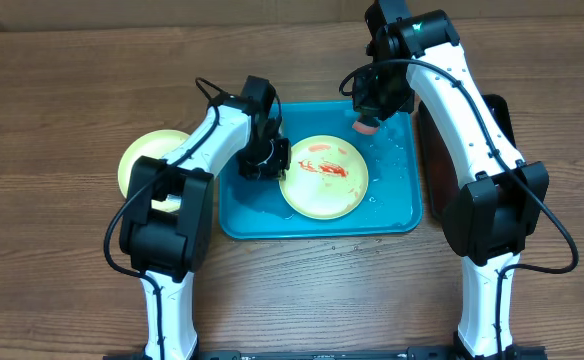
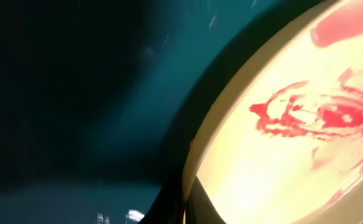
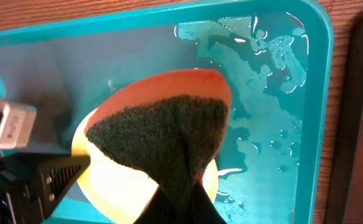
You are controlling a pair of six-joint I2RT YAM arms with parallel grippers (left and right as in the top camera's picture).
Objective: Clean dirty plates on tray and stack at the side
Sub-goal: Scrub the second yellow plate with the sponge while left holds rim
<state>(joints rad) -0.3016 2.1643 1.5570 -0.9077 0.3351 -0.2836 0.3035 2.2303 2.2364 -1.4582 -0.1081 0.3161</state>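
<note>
Sponge (image 3: 169,137) clenched in R fingers (image 3: 201,205) | L fingers (image 2: 169,208) prob. clamped on plate (image 2: 281,155) rim

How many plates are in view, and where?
2. A sauce-smeared plate lies on the turquoise tray, its left rim in the left gripper's jaws. A clean-looking plate sits on the table left of the tray, partly behind the left arm; another may hide beneath it.

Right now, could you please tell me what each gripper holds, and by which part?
Left gripper pinches the smeared plate by its rim; right gripper grips the sponge by one end.
</note>
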